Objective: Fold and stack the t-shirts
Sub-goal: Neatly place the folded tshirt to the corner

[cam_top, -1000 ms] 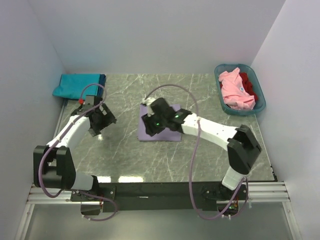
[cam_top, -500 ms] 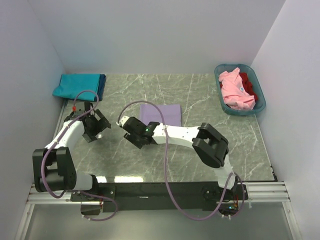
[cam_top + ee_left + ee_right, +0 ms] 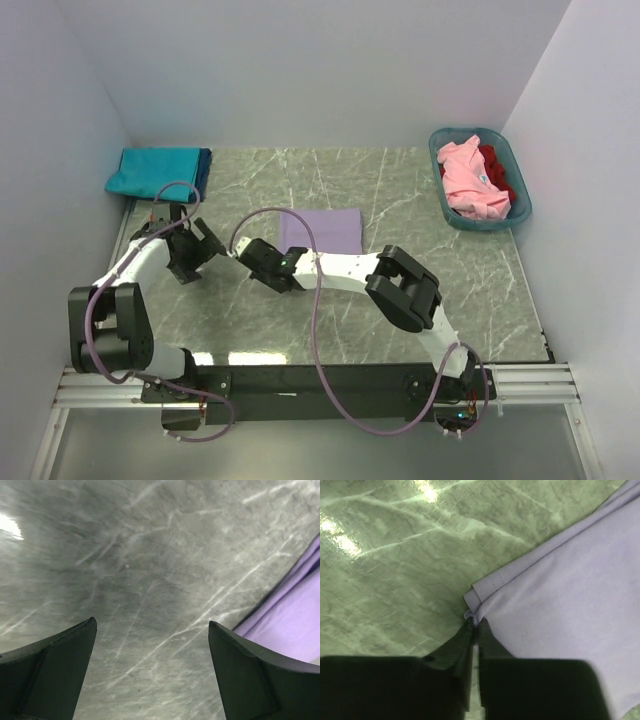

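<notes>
1. The purple t-shirt [image 3: 325, 230] lies folded flat near the middle of the worktop [image 3: 250, 330], a bit toward the far edge.
2. The right gripper [image 3: 474, 622] is at the shirt's near left corner. Its jaws are almost pressed together, with only a thin line between them. Their tips sit right on the corner, and they look to pinch a little bit of the folded edge.
3. The left gripper [image 3: 150, 625] is off to the left of the shirt, near the left edge of the worktop. Its jaws are spread very wide and hold nothing. Only bare worktop lies between them, and the shirt is just beside the right jaw.
4. A teal t-shirt [image 3: 152, 172] lies folded in the far left corner, on top of a dark blue t-shirt [image 3: 206, 165].
5. A pink t-shirt [image 3: 468, 182] and a red t-shirt [image 3: 500, 172] lie crumpled in the basket [image 3: 524, 205] at the far right corner.
</notes>
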`<action>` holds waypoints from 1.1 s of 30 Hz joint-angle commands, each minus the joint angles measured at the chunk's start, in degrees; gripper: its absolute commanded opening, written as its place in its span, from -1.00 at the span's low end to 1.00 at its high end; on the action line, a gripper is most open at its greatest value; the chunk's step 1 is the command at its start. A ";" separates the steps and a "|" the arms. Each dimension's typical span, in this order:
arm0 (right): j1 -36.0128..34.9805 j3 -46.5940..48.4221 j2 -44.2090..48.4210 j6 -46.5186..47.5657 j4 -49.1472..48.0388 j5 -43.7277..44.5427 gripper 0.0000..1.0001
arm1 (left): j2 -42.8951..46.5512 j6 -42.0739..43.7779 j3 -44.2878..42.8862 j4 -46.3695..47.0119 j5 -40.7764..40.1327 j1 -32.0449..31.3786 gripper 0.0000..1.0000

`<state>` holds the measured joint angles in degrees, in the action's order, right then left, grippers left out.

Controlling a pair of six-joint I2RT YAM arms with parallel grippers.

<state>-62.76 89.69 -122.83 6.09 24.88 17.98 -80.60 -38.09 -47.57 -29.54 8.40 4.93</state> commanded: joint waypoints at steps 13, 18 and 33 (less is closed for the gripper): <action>1.23 -5.40 15.06 -4.68 -5.81 -4.08 -1.00 | -8.96 -9.54 -5.25 10.11 15.32 -10.71 0.99; 2.20 -6.54 16.04 -5.91 -6.42 -5.93 -1.00 | -11.07 -17.01 -4.64 16.96 16.73 -13.80 0.99; 4.75 -10.15 17.53 -9.51 -10.29 -9.71 -1.00 | -18.28 -23.87 -0.42 26.28 15.50 -20.39 0.99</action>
<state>-59.09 80.09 -108.55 -2.07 17.50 8.69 -97.65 -60.73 -49.60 -5.32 25.26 -13.93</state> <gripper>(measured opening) 0.023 0.994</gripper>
